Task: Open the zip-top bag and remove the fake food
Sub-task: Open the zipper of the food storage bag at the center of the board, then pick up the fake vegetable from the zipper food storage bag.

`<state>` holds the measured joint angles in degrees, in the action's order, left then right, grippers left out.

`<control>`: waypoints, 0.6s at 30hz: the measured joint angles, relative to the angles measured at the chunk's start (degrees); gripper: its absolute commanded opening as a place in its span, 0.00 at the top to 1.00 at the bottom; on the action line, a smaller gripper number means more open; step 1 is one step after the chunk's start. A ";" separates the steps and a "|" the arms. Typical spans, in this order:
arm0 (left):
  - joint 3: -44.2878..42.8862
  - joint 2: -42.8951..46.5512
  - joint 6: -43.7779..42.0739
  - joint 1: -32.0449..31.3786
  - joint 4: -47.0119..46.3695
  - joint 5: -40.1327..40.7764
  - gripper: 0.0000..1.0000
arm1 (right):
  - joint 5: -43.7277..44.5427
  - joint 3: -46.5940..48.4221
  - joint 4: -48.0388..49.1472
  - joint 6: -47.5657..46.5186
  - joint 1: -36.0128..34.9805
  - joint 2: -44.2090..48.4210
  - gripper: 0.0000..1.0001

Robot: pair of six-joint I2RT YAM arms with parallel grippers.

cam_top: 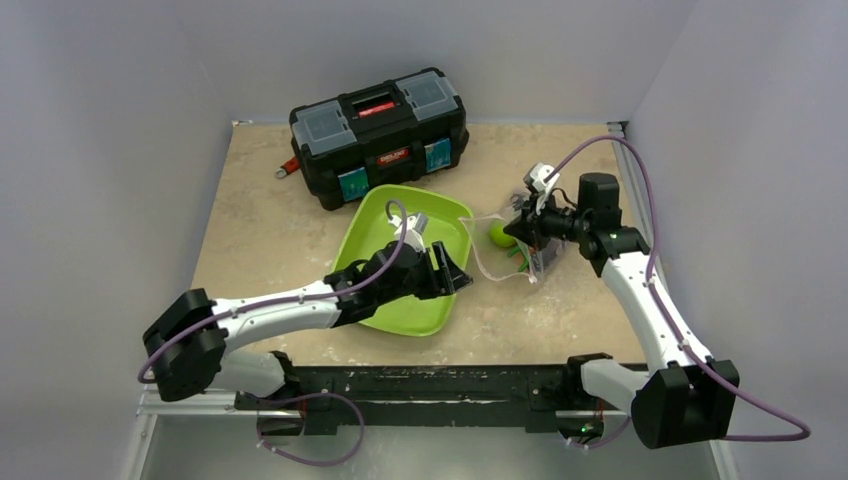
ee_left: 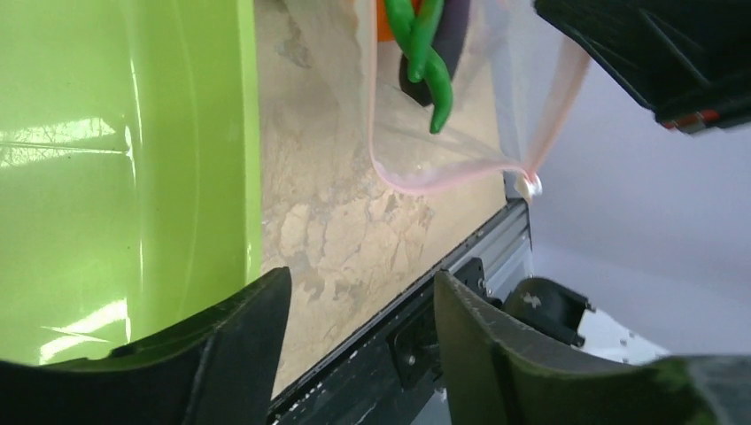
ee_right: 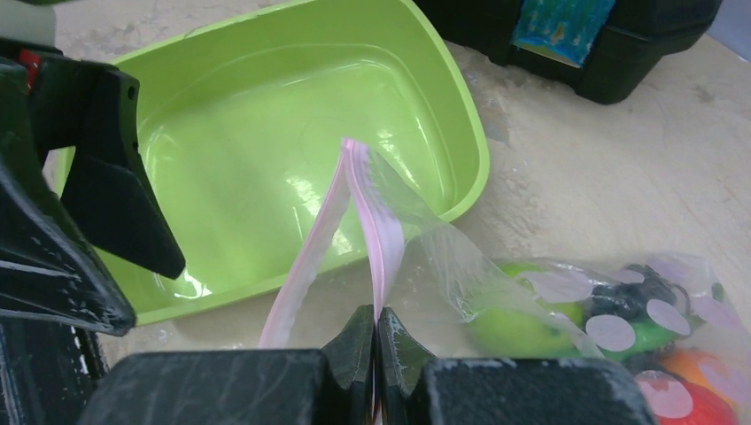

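Note:
The zip-top bag lies on the table between the green tray and my right arm, its pink zip strip parted into a loop. My right gripper is shut on one side of that strip. Inside the bag the fake food shows: a green lime, dark berries, a red strawberry and green bean pods. My left gripper is open with nothing between its fingers, a little short of the bag's mouth. From above, the left gripper sits at the tray's right rim, just left of the bag.
A lime-green tray lies in the middle of the table, under my left arm. A black toolbox stands behind it. The table's near edge and its black rail run just below my left gripper.

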<state>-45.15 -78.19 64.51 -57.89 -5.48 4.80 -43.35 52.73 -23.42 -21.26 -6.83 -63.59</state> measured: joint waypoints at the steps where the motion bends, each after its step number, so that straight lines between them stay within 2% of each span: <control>1: 1.51 1.62 -1.92 0.00 -1.46 -0.48 0.20 | -0.52 -0.04 -0.02 -0.39 -0.04 0.00 1.00; 3: 4.76 5.25 -5.31 0.13 -4.61 -1.29 0.08 | -1.51 -0.26 -0.17 -1.07 -0.04 0.00 1.00; 4: 6.84 7.37 -6.40 0.44 -6.82 -1.81 0.05 | -1.86 -0.39 -0.28 -1.40 -0.04 0.00 1.00; 6: 11.54 11.23 -7.45 2.08 -12.15 -3.32 0.04 | -2.73 -0.59 -1.07 -2.29 -0.07 -0.13 1.00; 10: 21.88 16.11 -7.63 9.42 -23.71 -8.52 0.04 | -3.32 -0.61 -2.32 -3.93 -0.31 -0.42 1.00; 14: 22.29 16.70 -9.86 12.24 -24.17 -13.31 0.04 | -3.96 -0.61 -3.08 -5.18 -0.31 -0.79 1.00; 18: 17.03 19.63 -16.02 10.95 -17.11 -14.05 0.03 | -4.00 -0.61 -3.34 -6.03 -0.31 -0.90 1.00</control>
<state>-28.12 -58.57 48.49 -46.94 -22.59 -9.26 -47.35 52.12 -26.76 -27.29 -7.14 -64.49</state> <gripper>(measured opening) 0.964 0.005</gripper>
